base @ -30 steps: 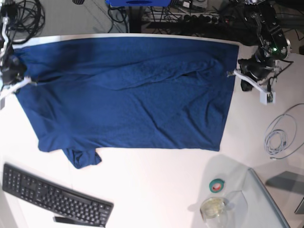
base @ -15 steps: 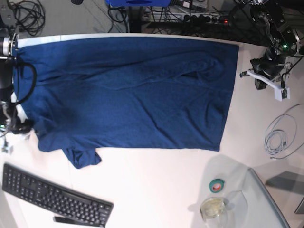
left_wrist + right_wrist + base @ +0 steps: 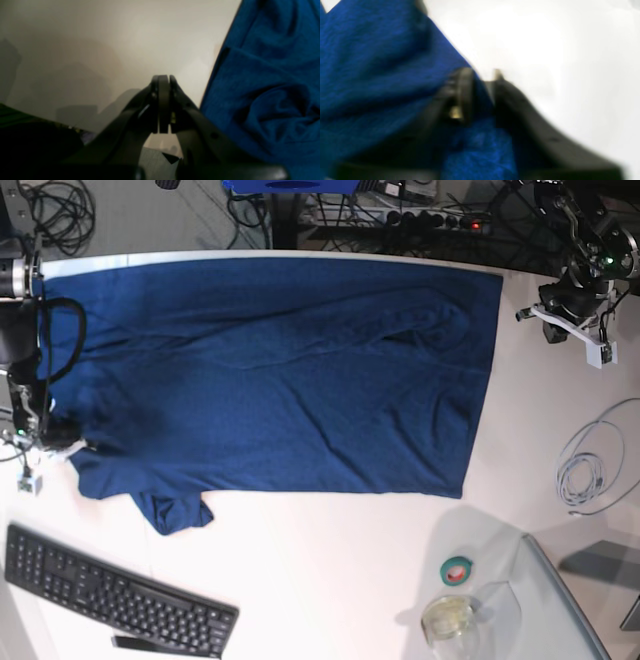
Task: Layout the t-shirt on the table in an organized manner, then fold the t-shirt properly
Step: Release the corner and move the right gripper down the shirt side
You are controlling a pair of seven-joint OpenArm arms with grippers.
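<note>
Right gripper [image 3: 481, 75]: your jaws pinch the t-shirt [image 3: 280, 370] edge, cloth between the fingers, at the shirt's lower corner on the base view's left. Left gripper [image 3: 163, 80]: jaws pressed together, empty, over bare table [image 3: 330, 580] beside the shirt's other edge. Shirt lies spread flat w/ some wrinkles; keyboard [image 3: 110, 590] sits nearby.

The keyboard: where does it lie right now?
In the base view the keyboard lies at the lower left of the table, just below the t-shirt.
</note>
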